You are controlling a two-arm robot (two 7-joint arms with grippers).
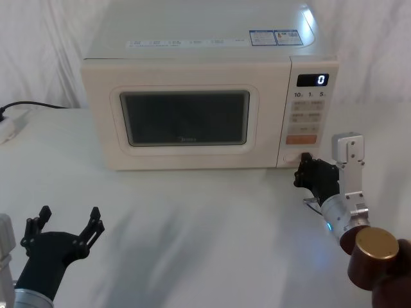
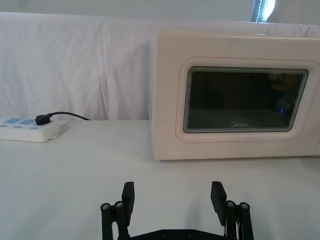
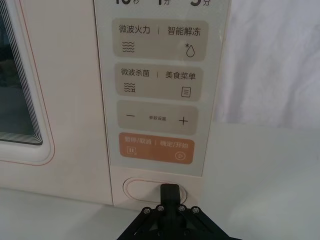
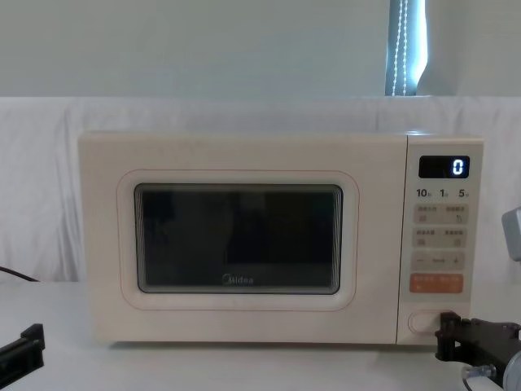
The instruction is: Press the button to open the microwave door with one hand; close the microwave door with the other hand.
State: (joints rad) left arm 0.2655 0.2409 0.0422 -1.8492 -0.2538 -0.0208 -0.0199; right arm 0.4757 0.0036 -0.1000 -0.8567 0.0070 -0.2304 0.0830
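Note:
The cream microwave's door [image 1: 184, 117] is closed, with its dark window and Midea logo facing me [image 4: 236, 240] [image 2: 245, 100]. The pill-shaped button [image 3: 145, 190] sits at the bottom of the control panel [image 4: 422, 321], under the orange key. My right gripper [image 1: 304, 158] is shut, and its joined fingertips [image 3: 169, 192] rest on the button's right half [image 4: 446, 322]. Whether the button is pushed in cannot be told. My left gripper [image 1: 67, 221] hovers open low over the table, well in front of the door's left side [image 2: 173, 196].
A white power strip [image 2: 27, 129] with a black plug and cable lies on the table left of the microwave [image 1: 9, 125]. White cloth hangs behind the table. The display [image 4: 444, 167] reads 0.

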